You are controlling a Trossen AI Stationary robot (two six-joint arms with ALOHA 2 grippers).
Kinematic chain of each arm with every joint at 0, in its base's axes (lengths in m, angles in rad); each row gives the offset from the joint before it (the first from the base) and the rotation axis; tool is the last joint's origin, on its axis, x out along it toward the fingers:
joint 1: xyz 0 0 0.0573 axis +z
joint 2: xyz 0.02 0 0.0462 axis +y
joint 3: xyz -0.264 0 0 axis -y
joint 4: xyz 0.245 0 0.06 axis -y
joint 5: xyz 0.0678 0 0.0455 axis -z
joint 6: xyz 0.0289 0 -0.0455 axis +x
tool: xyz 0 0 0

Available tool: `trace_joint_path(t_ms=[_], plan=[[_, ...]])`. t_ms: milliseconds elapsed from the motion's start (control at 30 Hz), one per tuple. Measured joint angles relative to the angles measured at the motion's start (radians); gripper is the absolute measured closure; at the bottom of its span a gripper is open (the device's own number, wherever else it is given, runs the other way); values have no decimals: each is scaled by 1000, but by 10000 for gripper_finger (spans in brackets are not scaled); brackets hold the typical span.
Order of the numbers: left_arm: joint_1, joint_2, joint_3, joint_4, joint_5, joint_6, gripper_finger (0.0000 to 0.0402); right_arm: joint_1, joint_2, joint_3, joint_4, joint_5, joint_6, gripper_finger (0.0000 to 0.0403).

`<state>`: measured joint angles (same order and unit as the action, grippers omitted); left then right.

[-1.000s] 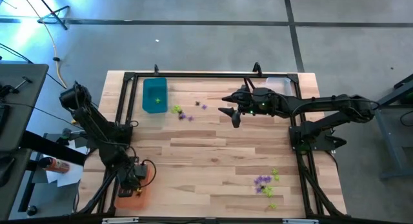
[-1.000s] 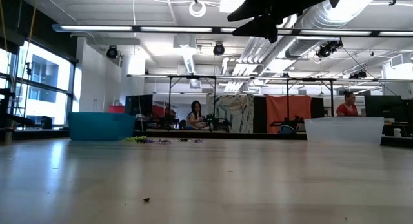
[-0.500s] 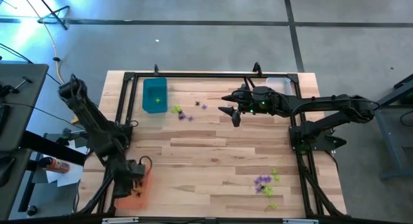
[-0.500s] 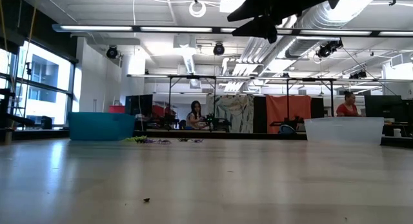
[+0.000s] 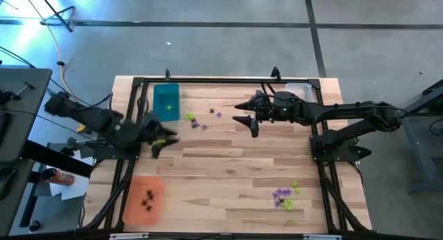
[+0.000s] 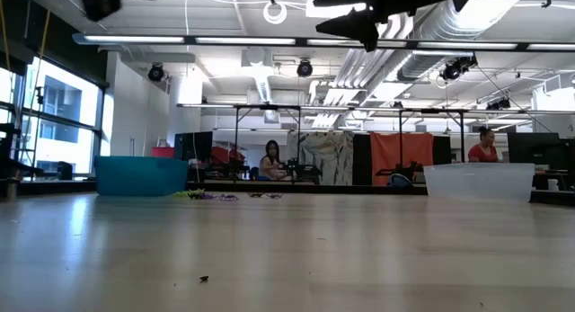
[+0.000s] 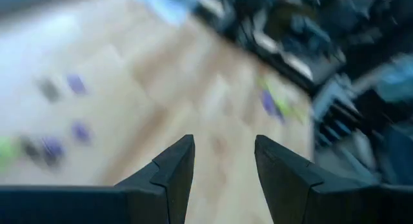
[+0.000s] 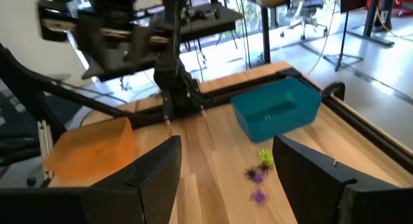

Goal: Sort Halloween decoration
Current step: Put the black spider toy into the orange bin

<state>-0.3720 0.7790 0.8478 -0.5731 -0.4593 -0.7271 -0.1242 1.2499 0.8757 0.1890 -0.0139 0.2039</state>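
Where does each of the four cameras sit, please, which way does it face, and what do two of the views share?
High view: overhead, looking straight down on the wooden table; both arms show.
Low view: table height, facing the room; arms overhead.
Left wrist view: past the open left gripper, blurred tabletop.
Right wrist view: past the open right gripper toward the teal rectangular tray and orange rectangular tray.
Shared: high and right wrist views both show these trays.
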Motion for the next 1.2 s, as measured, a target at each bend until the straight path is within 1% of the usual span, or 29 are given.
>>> trace_joint_path(t_ms=[100, 200, 300, 367, 433, 500, 567, 600, 633, 667, 767, 833, 900, 967, 1067, 1200], plan=[[149, 36, 0, 140, 19, 195, 250, 0, 0, 0, 27, -3, 0, 163], [277, 87, 0, 275, 88, 362, 250, 0, 0, 0, 40, -6, 24, 163], [381, 145, 0, 388, 158, 479, 250, 0, 0, 0, 33, -32, 53, 163], [430, 180, 0, 457, 188, 517, 250, 1, 0, 0, 20, -66, 80, 163], [466, 203, 0, 492, 206, 531, 250, 0, 0, 0, -7, -148, 170, 163], [491, 215, 0, 519, 211, 530, 250, 4, 0, 0, -72, -301, 326, 163], [511, 221, 0, 531, 211, 530, 250, 24, 0, 0, -180, -489, 504, 163], [519, 222, 0, 530, 211, 531, 250, 45, 0, 0, -248, -566, 576, 163], [527, 223, 0, 523, 211, 535, 250, 76, 0, 0, -325, -616, 633, 163], [534, 223, 0, 523, 211, 543, 250, 117, 0, 0, -399, -637, 679, 163], [552, 222, 0, 526, 211, 566, 250, 275, 0, 0, -582, -626, 766, 163], [564, 223, 0, 520, 211, 576, 250, 392, 8, 0, -662, -579, 851, 163], [572, 222, 0, 519, 215, 581, 250, 496, 20, -3, -707, -537, 953, 163], [578, 222, 0, 519, 215, 581, 250, 579, 38, -9, -697, -521, 1096, 163], [585, 222, 0, 516, 215, 582, 250, 666, 81, -33, -682, -511, 1306, 163], [590, 222, 0, 508, 215, 582, 250, 711, 161, -71, -676, -497, 1480, 163]])
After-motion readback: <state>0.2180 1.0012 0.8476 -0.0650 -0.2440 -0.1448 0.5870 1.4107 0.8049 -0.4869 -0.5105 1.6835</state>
